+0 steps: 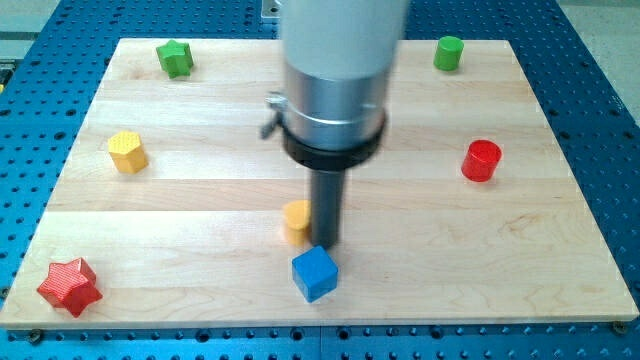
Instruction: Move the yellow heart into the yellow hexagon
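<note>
Mid-board: tip (325, 243) planted just right of the yellow heart (297, 220), touching or nearly so, rod hiding the heart's right side. No fingers here, only a bare rod. Yellow hexagon (127, 151) well apart at the view's left. Blue cube (315, 273) just below the tip. Risks, likely: off-centre push spinning the heart aside; a low sweep clipping the cube.

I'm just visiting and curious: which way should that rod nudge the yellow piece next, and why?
Probably a push toward the view's left and slightly up. My tip sits right against the right side of the yellow heart, which it partly hides, and the yellow hexagon lies far off in that direction. The blue cube just below should stay untouched.
</note>
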{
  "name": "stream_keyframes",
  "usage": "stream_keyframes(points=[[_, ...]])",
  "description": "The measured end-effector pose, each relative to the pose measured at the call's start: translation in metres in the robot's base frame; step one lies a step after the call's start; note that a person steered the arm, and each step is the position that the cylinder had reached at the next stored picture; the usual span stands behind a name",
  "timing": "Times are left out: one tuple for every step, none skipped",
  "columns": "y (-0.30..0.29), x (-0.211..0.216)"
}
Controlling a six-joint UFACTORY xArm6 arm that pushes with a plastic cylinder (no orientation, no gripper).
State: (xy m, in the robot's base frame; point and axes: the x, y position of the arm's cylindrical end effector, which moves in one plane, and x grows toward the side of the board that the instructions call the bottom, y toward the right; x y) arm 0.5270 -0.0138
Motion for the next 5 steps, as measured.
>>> stream_keyframes(points=[[-0.060, -0.039], [-0.093, -0.065], [-0.116, -0.051], [-0.101, -0.016], [-0.147, -0.019]])
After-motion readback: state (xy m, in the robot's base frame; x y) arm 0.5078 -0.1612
